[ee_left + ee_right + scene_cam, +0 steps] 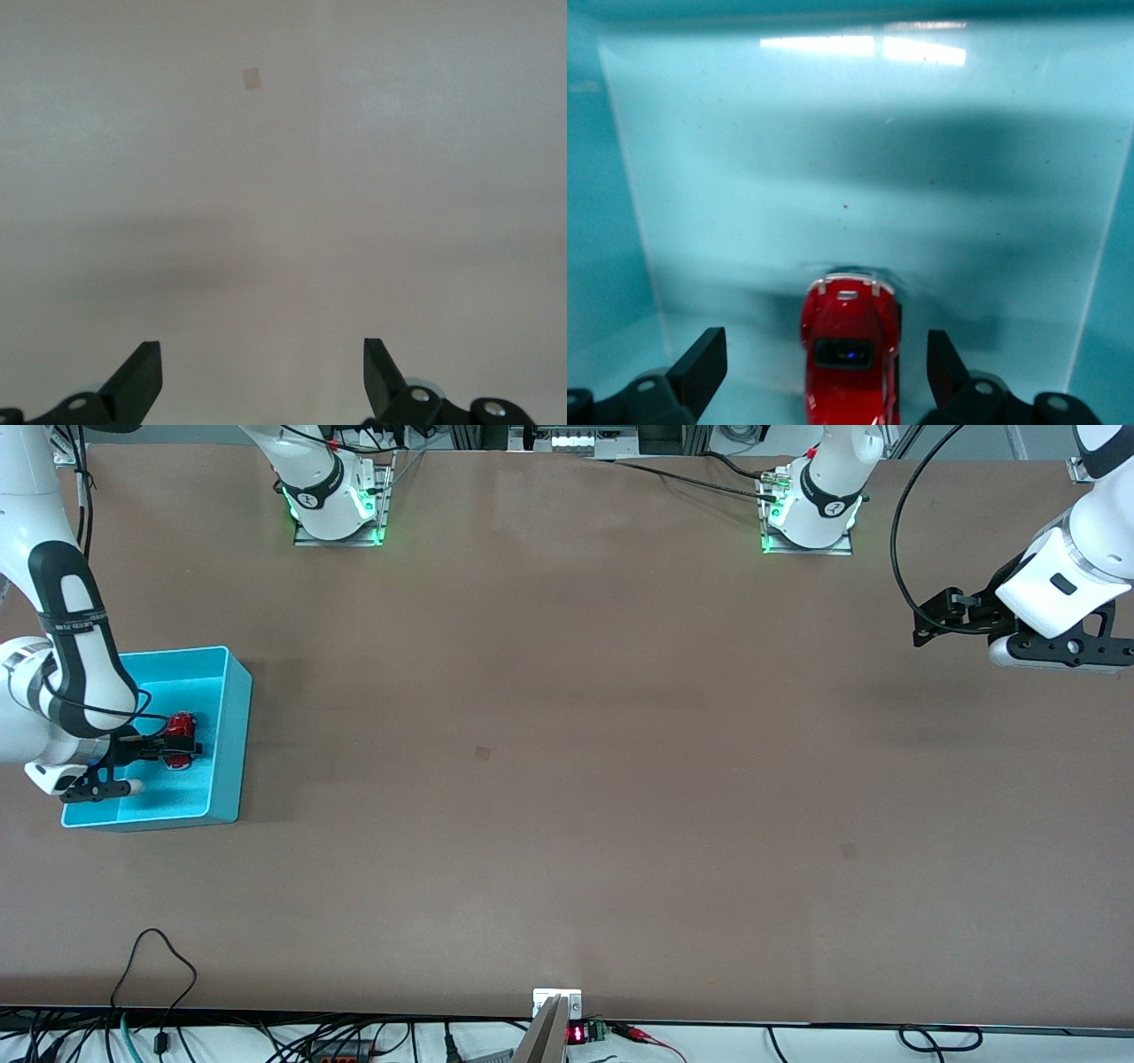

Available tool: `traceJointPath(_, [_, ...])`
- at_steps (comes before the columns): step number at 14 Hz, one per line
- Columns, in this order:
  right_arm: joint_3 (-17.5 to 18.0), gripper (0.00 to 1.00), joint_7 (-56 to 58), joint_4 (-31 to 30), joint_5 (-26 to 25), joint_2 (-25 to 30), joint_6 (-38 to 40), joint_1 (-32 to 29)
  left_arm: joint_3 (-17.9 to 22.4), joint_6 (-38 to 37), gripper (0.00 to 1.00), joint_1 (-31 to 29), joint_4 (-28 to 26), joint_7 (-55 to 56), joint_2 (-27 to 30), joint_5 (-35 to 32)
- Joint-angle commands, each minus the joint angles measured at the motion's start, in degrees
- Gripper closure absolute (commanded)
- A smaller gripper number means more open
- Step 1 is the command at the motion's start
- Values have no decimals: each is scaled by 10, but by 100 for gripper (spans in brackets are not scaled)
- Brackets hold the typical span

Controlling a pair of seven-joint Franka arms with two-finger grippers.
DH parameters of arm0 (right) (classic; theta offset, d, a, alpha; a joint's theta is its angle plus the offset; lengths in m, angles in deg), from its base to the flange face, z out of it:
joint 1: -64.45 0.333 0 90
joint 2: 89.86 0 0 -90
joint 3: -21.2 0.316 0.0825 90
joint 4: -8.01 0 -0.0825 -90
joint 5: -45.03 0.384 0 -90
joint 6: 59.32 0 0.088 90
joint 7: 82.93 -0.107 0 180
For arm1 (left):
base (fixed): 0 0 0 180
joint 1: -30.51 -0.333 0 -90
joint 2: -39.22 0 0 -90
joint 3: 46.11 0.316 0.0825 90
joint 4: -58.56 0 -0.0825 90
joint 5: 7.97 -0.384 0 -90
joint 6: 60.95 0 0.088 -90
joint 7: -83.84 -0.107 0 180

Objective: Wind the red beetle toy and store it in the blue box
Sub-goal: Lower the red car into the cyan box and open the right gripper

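Note:
The red beetle toy (182,737) lies inside the blue box (232,726), which stands at the right arm's end of the table. My right gripper (181,743) reaches down into the box and stands open. In the right wrist view the red beetle toy (849,354) rests on the floor of the blue box (877,177), between the fingers of my right gripper (826,359), with a gap on each side. My left gripper (923,624) hangs open over bare table at the left arm's end. In the left wrist view my left gripper (261,363) has nothing between its fingers.
A small square mark (481,752) lies mid-table, and the left wrist view shows a square mark (252,78) too. Another faint mark (849,851) sits nearer the front camera. The arm bases (337,509) stand at the table's edge farthest from the front camera. Cables (159,965) run along the edge nearest it.

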Motion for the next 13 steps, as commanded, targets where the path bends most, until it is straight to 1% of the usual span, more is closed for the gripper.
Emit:
traceJointPath(1, [1,0,-29,31,11,51,79,15,-5,-9,0,-4,9,4,1,5])
traceJointPath(4, [3,0,-36,114,15,76,195,20,-5,-10,0,-4,9,4,2,5])
traceJointPath(5, [14,0,-37,155,34,78,246,26,-5,-13,0,-4,9,3,2,5])
traceJointPath(7, [19,0,-54,223,71,85,318,38,-5,-16,0,-4,9,3,2,5])
traceJointPath(8, [18,0,-69,246,72,90,326,59,-5,-16,0,-4,9,3,2,5])
traceJointPath(9, [18,0,-86,255,69,102,327,76,-5,-16,0,-4,9,3,2,5])
traceJointPath(11, [17,0,-156,256,63,126,327,120,-5,-16,0,-4,9,3,1,5])
traceJointPath(13, [18,0,-255,254,58,151,334,151,-5,-16,0,-4,9,3,1,5])
